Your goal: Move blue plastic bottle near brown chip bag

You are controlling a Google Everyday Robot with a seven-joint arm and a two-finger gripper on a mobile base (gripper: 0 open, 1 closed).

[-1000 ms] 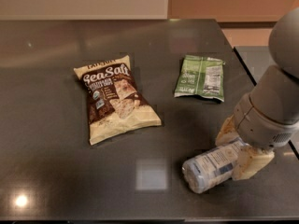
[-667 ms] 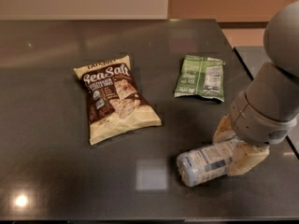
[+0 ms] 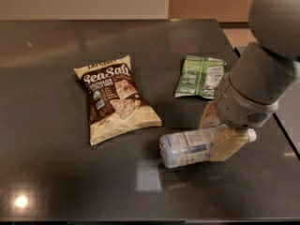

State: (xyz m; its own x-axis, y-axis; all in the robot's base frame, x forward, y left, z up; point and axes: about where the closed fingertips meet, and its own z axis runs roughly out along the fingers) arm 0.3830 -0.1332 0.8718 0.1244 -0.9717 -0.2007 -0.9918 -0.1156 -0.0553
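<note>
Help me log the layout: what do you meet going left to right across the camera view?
brown chip bag → blue plastic bottle, lying on its side → claw, gripping the bottle's right end. The green bag behind spans both, so I leave it out.

end effector (image 3: 219,134) is low at the right front of the tabletop (image 3: 56,182), clamped on the cap end of the blue plastic bottle (image 3: 187,147), which is held on its side. There's a narrow open strip between the bottle base and the lower right corner of the brown chip bag (image 3: 117,97). The green snack bag (image 3: 199,76) blocks the area just behind the arm. The lane between the two bags is passable. Left and front of the chip bag is open tabletop.
</note>
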